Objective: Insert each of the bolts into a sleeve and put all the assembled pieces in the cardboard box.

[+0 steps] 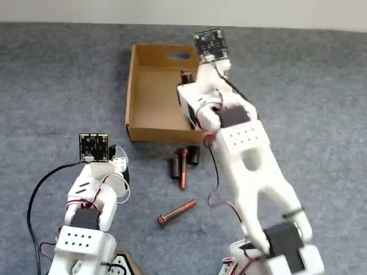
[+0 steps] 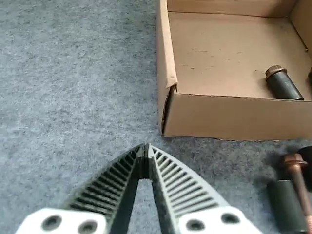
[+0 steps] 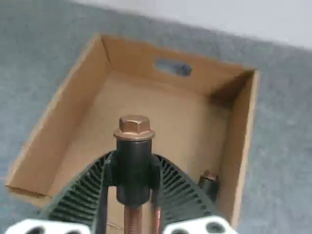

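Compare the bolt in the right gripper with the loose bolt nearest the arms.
The gripped bolt wears a black sleeve; the loose bolt is bare. The gripped bolt is clamped in the right gripper over the box; the loose bolt lies flat on the carpet. Both are copper-coloured with hex heads.

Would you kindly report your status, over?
Left end effector shut, empty. Right end effector shut on copper bolt in black sleeve, over brown cardboard box. Drop path unobstructed.
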Controlling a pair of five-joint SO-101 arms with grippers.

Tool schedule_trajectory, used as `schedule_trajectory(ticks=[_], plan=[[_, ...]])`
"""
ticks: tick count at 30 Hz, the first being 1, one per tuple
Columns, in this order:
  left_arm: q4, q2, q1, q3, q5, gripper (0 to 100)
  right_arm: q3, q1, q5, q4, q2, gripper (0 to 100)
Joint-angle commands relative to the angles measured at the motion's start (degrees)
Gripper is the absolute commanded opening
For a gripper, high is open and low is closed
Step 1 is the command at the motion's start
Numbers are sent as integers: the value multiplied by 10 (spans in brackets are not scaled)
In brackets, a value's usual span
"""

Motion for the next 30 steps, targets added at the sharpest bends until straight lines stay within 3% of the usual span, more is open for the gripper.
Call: schedule_trajectory(ticks=[1,5,11,16,23,30], plan=[[-14,-7,-3,13,-6,24,-75,10,-7,-46,50,7],[-16,-7,-3,13,-7,24,-107,8,-24,-80,124,7],[-16,-7,-3,13,-7,24,-159,7,-171,-82,233,7],[-17,-7,-3,13,-7,24,-204,-4,-170,-77,308,7],[-17,-7,-3,13,-7,24,-215,-36,-61,-10,324,7],[-17,-7,-3,13,-7,24,-205,-36,-96,-5,335,7]])
